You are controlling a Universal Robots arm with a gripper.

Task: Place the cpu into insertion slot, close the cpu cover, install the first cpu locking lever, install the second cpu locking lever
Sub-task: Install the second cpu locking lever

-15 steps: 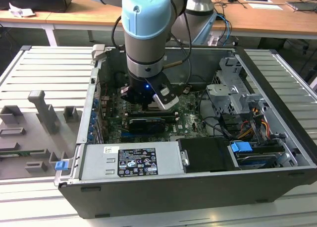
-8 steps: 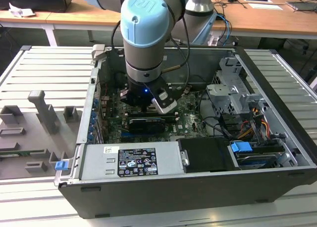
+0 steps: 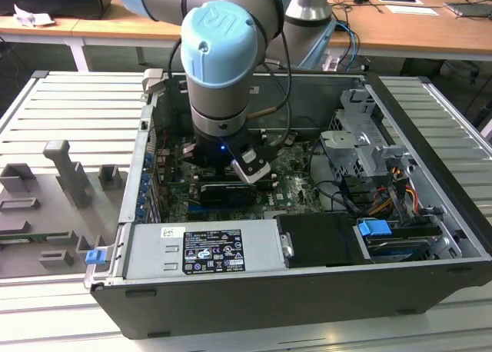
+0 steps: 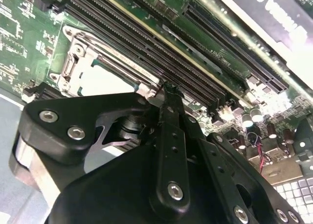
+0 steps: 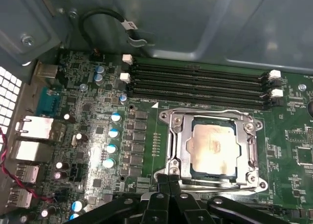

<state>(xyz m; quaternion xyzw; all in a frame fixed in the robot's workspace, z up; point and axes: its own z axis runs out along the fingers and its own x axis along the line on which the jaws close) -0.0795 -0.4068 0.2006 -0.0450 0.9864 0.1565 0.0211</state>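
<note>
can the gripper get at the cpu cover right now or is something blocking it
Probably yes. In the first wrist view the gripper sits at the edge of the cpu cover, with nothing between them.

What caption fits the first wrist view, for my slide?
Gripper at the socket edge; cpu seated under the closed cpu cover.

A green circuit board (image 5: 146, 150) carries a square socket (image 5: 213, 148). A silver chip (image 5: 213, 145) sits inside, under a closed metal frame (image 5: 172, 145). Four long black memory slots (image 5: 195, 84) run just beside it. Black gripper (image 5: 168, 185) parts touch the socket's edge.
</note>
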